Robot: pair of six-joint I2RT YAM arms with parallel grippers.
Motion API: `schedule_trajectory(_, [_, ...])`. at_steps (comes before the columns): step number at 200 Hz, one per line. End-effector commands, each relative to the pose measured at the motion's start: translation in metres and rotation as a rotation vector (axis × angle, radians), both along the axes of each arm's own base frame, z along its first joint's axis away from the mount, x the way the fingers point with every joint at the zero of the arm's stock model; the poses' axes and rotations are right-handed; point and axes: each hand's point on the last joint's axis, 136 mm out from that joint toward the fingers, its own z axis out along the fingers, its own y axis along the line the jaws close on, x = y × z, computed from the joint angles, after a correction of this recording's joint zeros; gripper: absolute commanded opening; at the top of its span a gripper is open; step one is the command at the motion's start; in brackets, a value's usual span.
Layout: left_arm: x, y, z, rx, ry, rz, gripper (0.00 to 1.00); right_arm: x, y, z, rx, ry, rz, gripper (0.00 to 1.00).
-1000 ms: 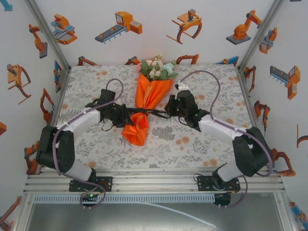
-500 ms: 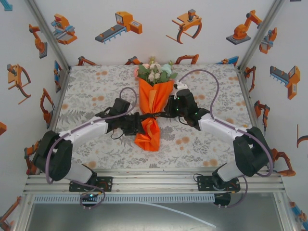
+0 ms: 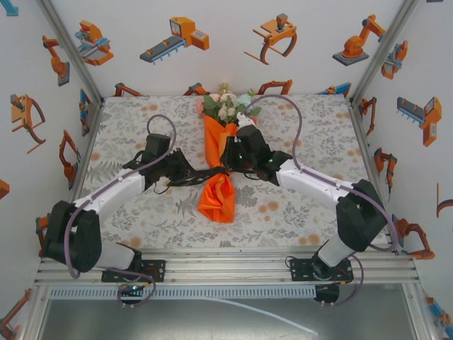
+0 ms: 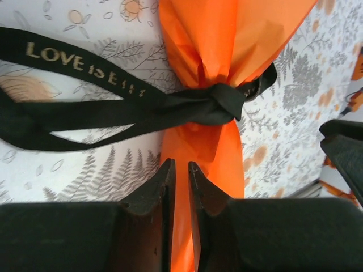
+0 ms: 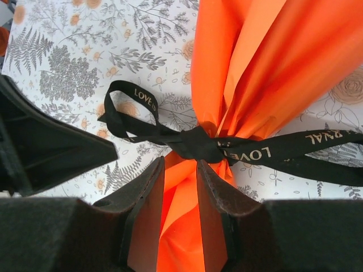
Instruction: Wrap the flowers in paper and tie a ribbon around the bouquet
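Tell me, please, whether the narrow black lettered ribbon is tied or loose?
Tied: the black ribbon forms a knot cinching the orange paper cone, tails trailing onto the cover.
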Motion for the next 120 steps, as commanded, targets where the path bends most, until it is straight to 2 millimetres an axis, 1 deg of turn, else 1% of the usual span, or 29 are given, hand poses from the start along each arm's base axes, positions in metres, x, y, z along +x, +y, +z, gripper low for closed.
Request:
schedule_trajectory(1, [0.011,-0.017,0.0,-0.145,0.022,0.041,0.18,0.001,0.004,-0.007,-0.008,0.07,-0.036,0.32])
schedule_trajectory(11, [0.014,-0.02,-0.003,-0.161,0.029,0.044,0.16,-0.001,0.012,-0.007,-0.008,0.083,-0.019,0.32])
schedule_trajectory(32, [0.013,-0.012,-0.02,-0.145,0.064,0.1,0.16,-0.003,0.028,-0.006,-0.027,0.102,0.012,0.32])
schedule_trajectory(41, [0.012,-0.009,-0.024,-0.131,0.057,0.108,0.16,-0.004,0.032,-0.009,-0.043,0.109,0.016,0.32])
schedule_trajectory(55, [0.013,-0.008,-0.024,-0.111,0.027,0.088,0.17,-0.003,0.035,-0.013,-0.051,0.119,0.017,0.32])
schedule_trajectory(69, [0.013,-0.01,-0.024,-0.106,-0.01,0.055,0.2,-0.002,0.035,-0.016,-0.057,0.12,0.015,0.32])
schedule_trajectory(79, [0.014,-0.017,-0.017,-0.127,-0.058,0.002,0.22,-0.002,0.034,-0.017,-0.065,0.117,0.017,0.32])
schedule_trajectory(87, [0.013,-0.021,-0.016,-0.116,-0.082,-0.027,0.24,-0.002,0.032,-0.018,-0.084,0.108,0.017,0.32])
schedule_trajectory(96, [0.013,-0.026,-0.012,-0.092,-0.123,-0.071,0.27,-0.001,0.026,-0.02,-0.113,0.092,0.008,0.32])
schedule_trajectory(110, [0.012,-0.029,-0.014,-0.021,-0.172,-0.112,0.33,0.001,0.015,-0.021,-0.143,0.08,-0.01,0.33])
schedule_trajectory(120, [0.012,-0.037,-0.012,0.005,-0.215,-0.171,0.37,0.002,0.008,-0.02,-0.142,0.079,-0.02,0.33])
